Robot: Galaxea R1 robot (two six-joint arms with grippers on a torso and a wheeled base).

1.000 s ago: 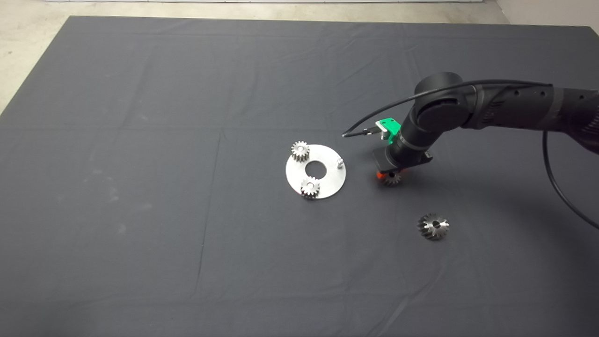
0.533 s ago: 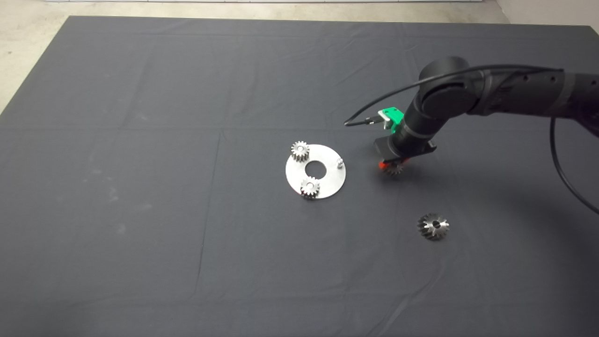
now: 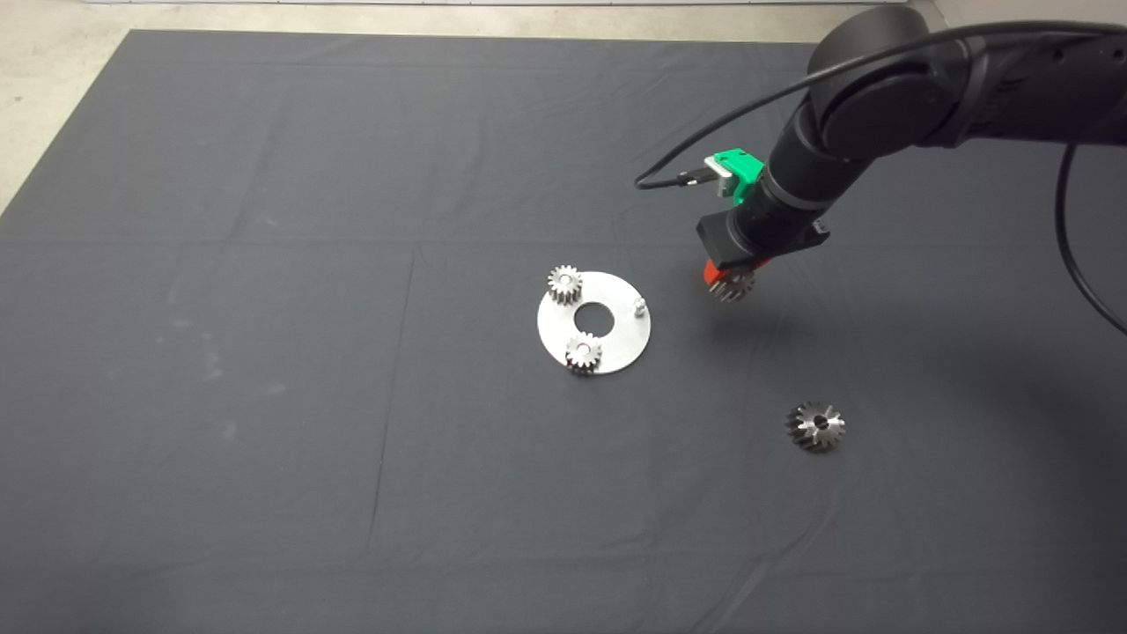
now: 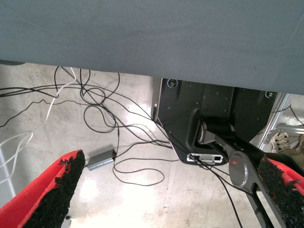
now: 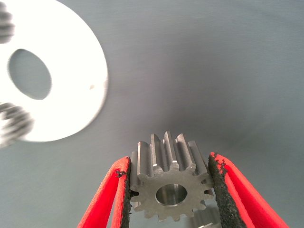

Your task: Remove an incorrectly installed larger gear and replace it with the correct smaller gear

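I've got the right gripper (image 3: 729,283) up off the mat (image 3: 264,176), just beside the round plate (image 3: 616,348) on its right side, w/ the arm coming in from the upper right. Its two red fingers (image 5: 107,199) are closed most of the way onto the smaller gear (image 5: 168,187); in the right wrist view the black pads press against the teeth on both sides, centre hole facing the camera, gear held clear of the mat w/ its shadow below. In the head view the same gear (image 3: 732,285) shows just under the gripper body, apart from the plate's edge. The plate lies flat near mid-mat, w/ a big hole in the middle; one silver gear (image 3: 564,283) sits at its upper-left edge, a second silver gear (image 3: 583,351) at its lower edge, and a bare short pin (image 3: 640,305) stands near its right edge. The larger gear (image 3: 815,426) lies on the mat well apart from the plate, down and to the right of it, nothing touching it. The left gripper (image 4: 166,190) isn't in the head view; its wrist cam shows its fingers spread wide w/ nothing between them, and past them the mat's edge, floor cables (image 4: 109,118) and the robot's black base (image 4: 204,118).
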